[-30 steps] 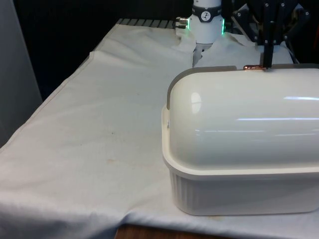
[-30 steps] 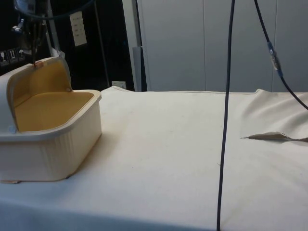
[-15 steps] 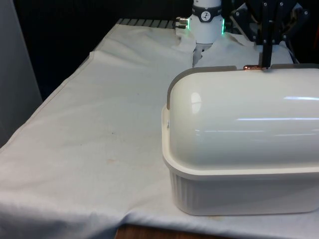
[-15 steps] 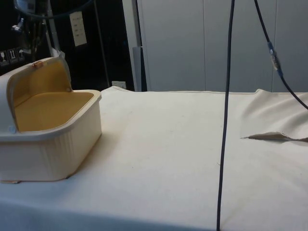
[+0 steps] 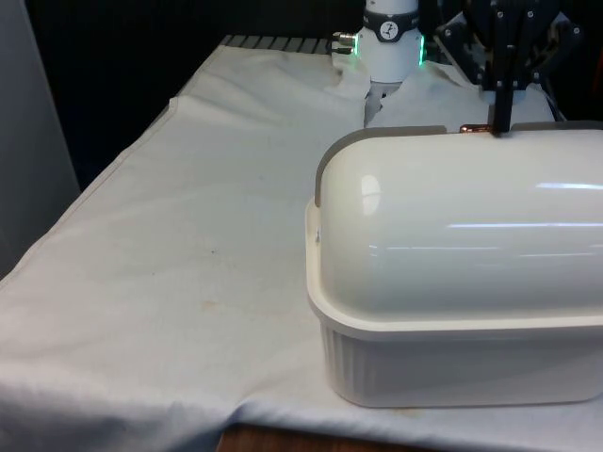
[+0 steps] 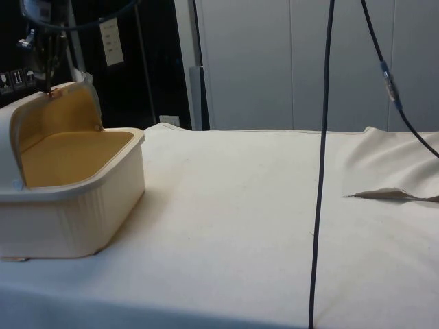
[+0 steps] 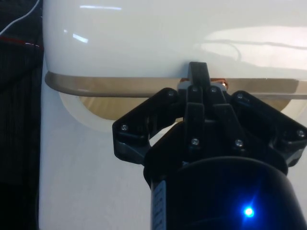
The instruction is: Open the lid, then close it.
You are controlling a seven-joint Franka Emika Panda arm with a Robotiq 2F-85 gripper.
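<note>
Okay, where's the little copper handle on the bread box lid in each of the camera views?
Front view: the copper handle sits on the rolled-back lid's top edge, towards the front view's right, just below the hand.
Side view: the handle is at the raised lid's top edge, far left, under the hand.
Wrist view: it peeks out beside the finger at the lid's edge.
Shared landmark: the lid's edge.

Even overhead light, bright; glare streaks on lid (image 5: pixel 462 226) below gripper (image 5: pixel 502 118); soft shadows; dark bkgd behind gripper.
</note>
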